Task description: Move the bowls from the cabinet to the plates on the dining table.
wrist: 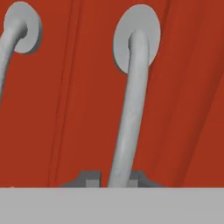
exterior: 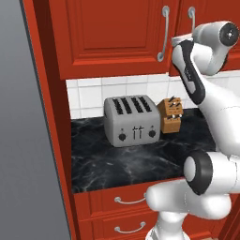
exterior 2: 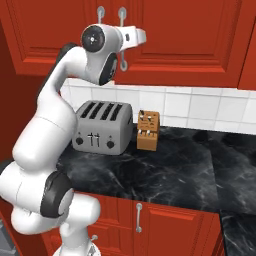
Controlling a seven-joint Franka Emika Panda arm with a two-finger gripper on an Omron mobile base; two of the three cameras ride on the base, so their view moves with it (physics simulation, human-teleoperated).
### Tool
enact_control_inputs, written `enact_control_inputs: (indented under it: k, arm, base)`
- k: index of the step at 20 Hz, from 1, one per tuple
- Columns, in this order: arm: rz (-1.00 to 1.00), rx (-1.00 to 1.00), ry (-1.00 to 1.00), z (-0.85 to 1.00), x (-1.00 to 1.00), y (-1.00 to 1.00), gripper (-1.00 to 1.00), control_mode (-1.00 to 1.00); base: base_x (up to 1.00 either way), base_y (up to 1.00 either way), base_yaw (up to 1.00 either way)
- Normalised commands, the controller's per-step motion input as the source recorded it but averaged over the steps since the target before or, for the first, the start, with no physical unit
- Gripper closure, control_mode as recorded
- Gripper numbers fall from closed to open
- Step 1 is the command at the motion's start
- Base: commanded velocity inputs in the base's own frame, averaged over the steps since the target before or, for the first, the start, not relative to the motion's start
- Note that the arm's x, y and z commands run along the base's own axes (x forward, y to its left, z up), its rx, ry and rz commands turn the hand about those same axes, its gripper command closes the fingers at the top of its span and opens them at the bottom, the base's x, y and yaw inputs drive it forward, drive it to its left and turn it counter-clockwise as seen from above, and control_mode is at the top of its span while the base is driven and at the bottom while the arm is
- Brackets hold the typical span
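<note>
Red kitchen cupboards fill the wall above a black marbled counter (exterior: 122, 164) backed by white tiles (exterior 2: 190, 107). Up there the cabinet (exterior: 112, 33) has its raised-panel doors closed, so whatever sits inside is hidden. Two long curved silver handles hang side by side where the doors meet: the left handle (exterior: 163, 33) is free, and the right handle (wrist: 131, 113) runs down between the fingertips of the gripper (wrist: 113, 178) in the hand view. The jaws are clenched on that right handle, one dark tip on each side of the bar, near the middle of its length, with its round mounting disc above. In the right base view the white hand reaches to the same handle at the door seam.

Below the cabinet, on the counter, a silver four-slot toaster (exterior: 131, 120) stands near the tiles, and just beside it on its right is a small wooden knife block (exterior 2: 148, 130), apart from the toaster. Under the counter edge are red drawers (exterior: 123, 206) with small curved pulls. A tall grey panel (exterior: 23, 140) fills the left of the left base view.
</note>
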Motion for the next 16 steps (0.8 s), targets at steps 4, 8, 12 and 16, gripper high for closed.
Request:
enact_control_inputs:
  k: [4, 8, 12, 16]
  arm:
    - [0.04, 0.00, -0.17, 0.23, -0.95, -0.18, 1.00, -1.00]
    - [0.05, 0.00, -0.18, 0.27, -0.99, -0.22, 1.00, -1.00]
    - [0.07, 0.00, -0.17, 0.34, -0.99, -0.22, 1.00, -1.00]
    - [0.07, 0.00, -0.15, 0.36, -0.91, -0.20, -1.00, -1.00]
  base:
    - [0.00, 0.00, 0.00]
    - [0.00, 0.00, 0.00]
    - [0.00, 0.00, 0.00]
    - [0.00, 0.00, 0.00]
